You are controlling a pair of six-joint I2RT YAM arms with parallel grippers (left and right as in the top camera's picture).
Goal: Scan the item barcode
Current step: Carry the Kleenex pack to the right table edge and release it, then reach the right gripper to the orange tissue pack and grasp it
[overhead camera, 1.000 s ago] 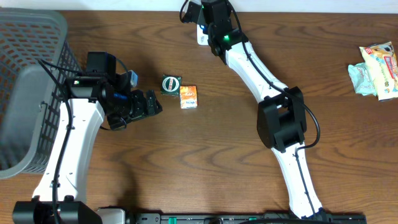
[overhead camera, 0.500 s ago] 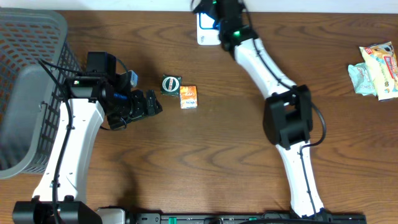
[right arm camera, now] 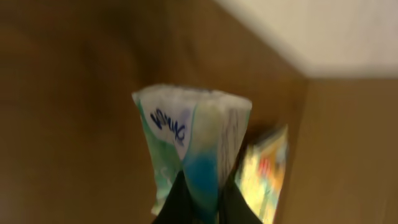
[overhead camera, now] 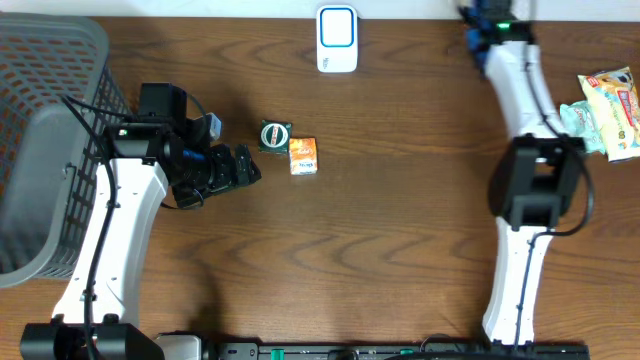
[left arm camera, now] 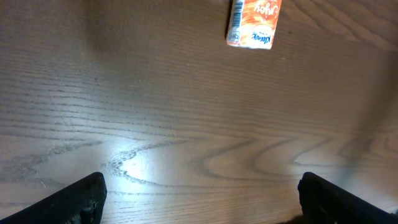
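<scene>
Overhead and wrist views of a two-arm rig at a wooden bench [overhead camera: 400, 230].

Left arm: the left claw [overhead camera: 245, 165] is held well above the bench at left of centre. Its fingers [left arm camera: 78, 199] are spread wide with nothing between them. Just to its right lie a square green item [overhead camera: 273, 135] and, touching or nearly touching that, a small orange carton [overhead camera: 303, 155]. The wrist view shows the carton lying flat beyond the open fingertips, apart from them.

Right arm: this arm is stretched to the far right part of the bench, and its wrist reaches the far edge. The right claw [right arm camera: 202, 198] is pressed together on a green, white and blue packet [right arm camera: 193, 134], pinching its lower end so that the packet stands up from the fingertips. This view is blurred and the print cannot be read. Overhead, the packet itself is too small to make out at the claw.

Scanner: a white unit with a blue face, the scanner [overhead camera: 337, 38], stands at the far edge near the centre, well to the left of the right claw.

Other objects: a grey mesh basket [overhead camera: 40, 60] fills the far left corner. A group of snack packets [overhead camera: 610, 105] lies at the right edge, and one of them appears as a yellow blur behind the held packet.
</scene>
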